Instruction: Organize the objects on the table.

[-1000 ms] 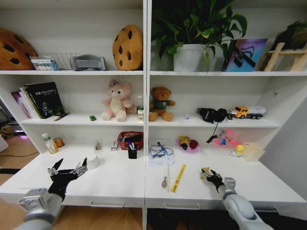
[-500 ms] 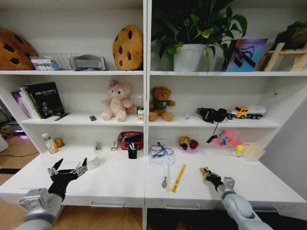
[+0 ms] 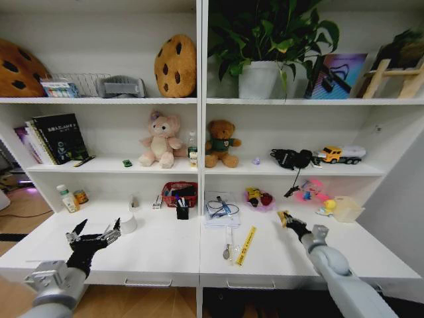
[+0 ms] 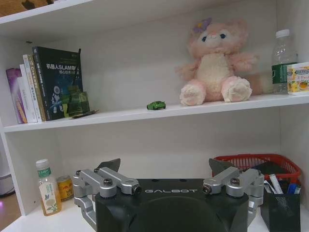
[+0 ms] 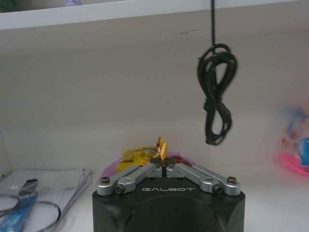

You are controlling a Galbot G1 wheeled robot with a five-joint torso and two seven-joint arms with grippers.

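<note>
My right gripper (image 3: pixel 286 218) is shut on a small gold foil scrap (image 3: pixel 282 214), held above the right half of the white table (image 3: pixel 152 255). In the right wrist view the foil scrap (image 5: pixel 161 147) sticks up from the closed right gripper (image 5: pixel 162 162). My left gripper (image 3: pixel 93 235) hangs open and empty over the table's left front; the left wrist view shows this gripper (image 4: pixel 164 166) with spread fingers. Pens stand in a black holder (image 3: pixel 183 211). A tiny green car (image 3: pixel 127 162) sits on the middle shelf beside the pink plush. A yellow ruler (image 3: pixel 246 245) and a spoon (image 3: pixel 228 246) lie mid-table.
A clear folder with papers (image 3: pixel 222 213), a red basket (image 3: pixel 180 193), a white cup (image 3: pixel 128 224) and a pink dish with toys (image 3: pixel 260 199) stand along the back of the table. A green-labelled bottle (image 3: pixel 66 197) stands far left. A black cable (image 5: pixel 216 92) hangs from the shelf.
My right gripper has moved away from the front edge toward the back of the table, carrying the gold foil scrap. The left arm has stayed still.
</note>
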